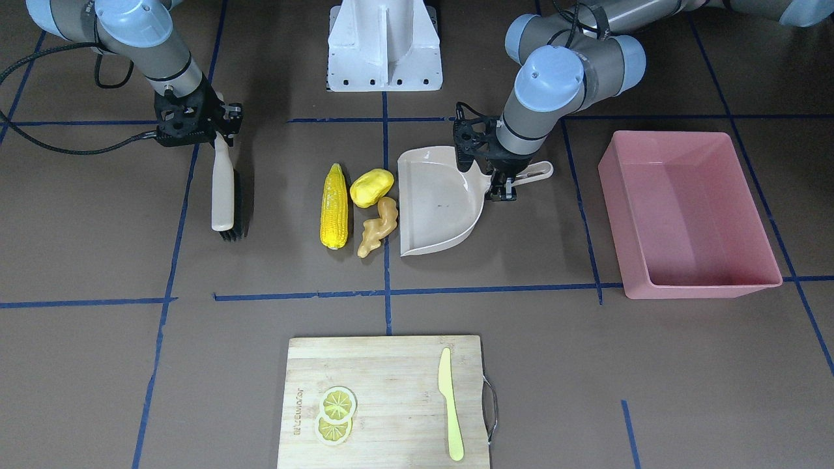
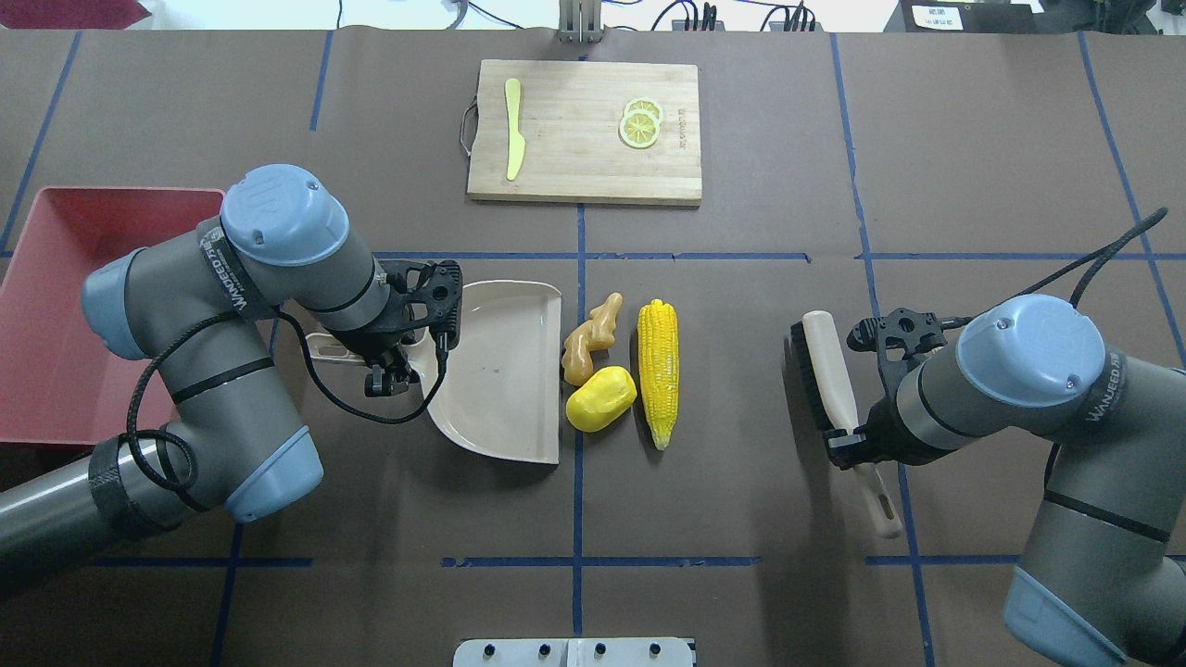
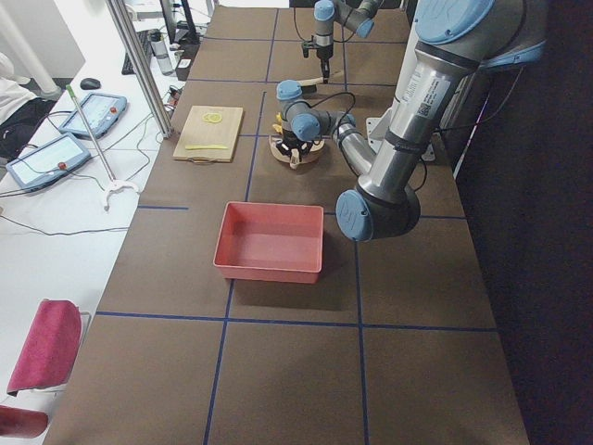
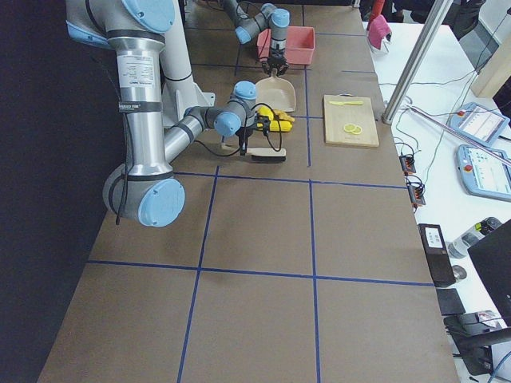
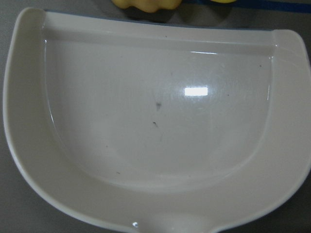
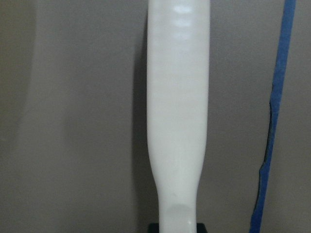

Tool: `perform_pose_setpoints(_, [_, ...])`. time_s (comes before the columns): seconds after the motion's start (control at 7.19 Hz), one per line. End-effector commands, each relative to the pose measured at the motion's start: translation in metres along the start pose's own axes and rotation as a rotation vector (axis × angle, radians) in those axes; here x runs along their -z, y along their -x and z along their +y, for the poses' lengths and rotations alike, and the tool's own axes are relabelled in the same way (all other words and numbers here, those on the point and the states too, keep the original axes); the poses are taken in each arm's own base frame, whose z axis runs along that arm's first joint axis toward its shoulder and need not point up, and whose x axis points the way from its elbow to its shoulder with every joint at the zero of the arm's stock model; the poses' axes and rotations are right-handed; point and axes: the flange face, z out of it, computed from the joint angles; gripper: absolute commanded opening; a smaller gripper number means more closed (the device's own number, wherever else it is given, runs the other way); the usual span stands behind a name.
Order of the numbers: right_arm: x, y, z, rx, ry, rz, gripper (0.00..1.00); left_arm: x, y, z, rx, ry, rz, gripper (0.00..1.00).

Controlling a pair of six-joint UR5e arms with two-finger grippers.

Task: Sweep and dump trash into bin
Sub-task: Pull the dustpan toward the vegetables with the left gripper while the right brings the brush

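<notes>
Trash of corn, potato and ginger sits at dustpan lip, left gripper clamped on its handle, right gripper clamped on brush off right, bin far left; a skewed stroke may roll corn past the lip.

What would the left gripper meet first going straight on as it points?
The left gripper points down, jaws on the dustpan handle, so the table just beneath; the gap is unclear.
</notes>
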Motion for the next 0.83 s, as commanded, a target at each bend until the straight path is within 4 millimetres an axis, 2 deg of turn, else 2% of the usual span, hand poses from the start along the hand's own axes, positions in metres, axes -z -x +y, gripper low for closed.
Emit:
perform_pose_setpoints(0.0, [0.000, 0.026, 0.003, -0.029, 0.008, -0.025, 0.00, 0.000, -0.001, -0.005, 0.022, -0.003, -0.003, 0.00])
perform_pose_setpoints(0.28, [-0.013, 0.067, 0.019, -0.051, 0.038, -0.050, 0.00, 0.002, -0.002, -0.006, 0.027, -0.006, -0.003, 0.00])
perform_pose_setpoints(0.56, [-0.028, 0.109, 0.010, -0.055, 0.009, -0.056, 0.00, 0.002, -0.002, -0.006, 0.027, -0.006, -0.003, 0.00])
perform_pose_setpoints(0.69, [-0.029, 0.128, 0.002, -0.066, 0.004, -0.070, 0.00, 0.001, -0.002, -0.005, 0.027, -0.005, -0.003, 0.00])
